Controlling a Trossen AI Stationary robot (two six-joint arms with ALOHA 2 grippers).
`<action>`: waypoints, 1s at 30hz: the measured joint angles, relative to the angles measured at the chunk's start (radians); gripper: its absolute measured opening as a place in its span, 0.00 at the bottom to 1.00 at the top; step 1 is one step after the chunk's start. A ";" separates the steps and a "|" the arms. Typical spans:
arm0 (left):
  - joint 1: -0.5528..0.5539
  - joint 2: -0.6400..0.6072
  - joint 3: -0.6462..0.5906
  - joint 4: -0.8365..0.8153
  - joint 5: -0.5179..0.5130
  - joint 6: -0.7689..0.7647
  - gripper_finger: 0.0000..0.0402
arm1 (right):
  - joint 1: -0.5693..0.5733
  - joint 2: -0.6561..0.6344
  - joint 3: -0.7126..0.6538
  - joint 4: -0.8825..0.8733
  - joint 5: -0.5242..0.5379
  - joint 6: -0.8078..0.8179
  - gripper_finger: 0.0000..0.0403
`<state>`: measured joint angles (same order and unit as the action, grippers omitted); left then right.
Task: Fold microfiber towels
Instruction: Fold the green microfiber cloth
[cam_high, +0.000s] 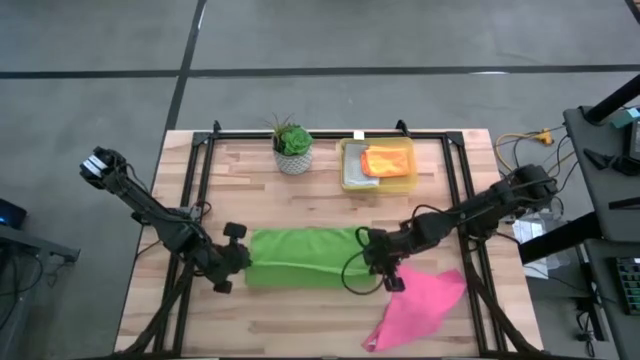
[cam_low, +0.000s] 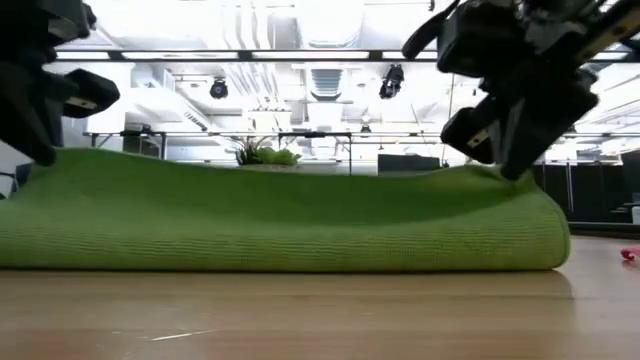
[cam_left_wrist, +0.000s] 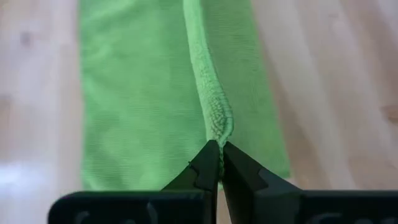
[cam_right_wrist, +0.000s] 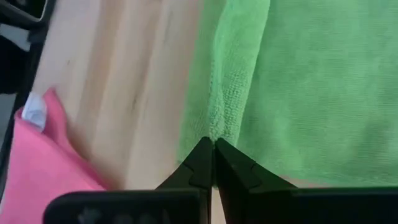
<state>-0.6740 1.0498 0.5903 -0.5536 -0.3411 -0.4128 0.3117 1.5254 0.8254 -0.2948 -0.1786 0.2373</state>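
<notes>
Here, both grippers pinched the ends of the half-folded green towel (cam_high: 300, 258) at the table's middle front.

The left gripper (cam_left_wrist: 216, 163) had its fingers closed tight on a raised ridge of cloth at the towel's left end, and the right gripper (cam_right_wrist: 213, 160) was likewise closed on a puckered edge at the right end. The towel lay as a long band on the wooden table (cam_high: 300, 320), its layers sagging between the two holds in the low view. It looked soft, light and limp, likely to droop wherever unsupported, so holds at both ends of an edge suited it best. The pink towel (cam_high: 420, 305) lay crumpled just beside the right gripper; an orange towel (cam_high: 384, 160) sat in the yellow bin (cam_high: 350, 180) near a potted plant (cam_high: 292, 148).
</notes>
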 joint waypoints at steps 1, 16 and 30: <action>0.002 -0.001 -0.006 -0.004 -0.018 0.000 0.00 | -0.012 -0.002 -0.001 0.001 0.000 0.000 0.02; 0.075 0.054 -0.052 -0.004 -0.114 0.000 0.00 | -0.132 -0.002 -0.021 -0.017 0.068 0.025 0.02; 0.092 0.076 -0.092 0.030 -0.165 -0.027 0.00 | -0.181 0.002 -0.039 -0.015 0.131 0.052 0.02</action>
<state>-0.5816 1.1255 0.4984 -0.5239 -0.5059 -0.4403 0.1302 1.5272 0.7861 -0.3099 -0.0471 0.2889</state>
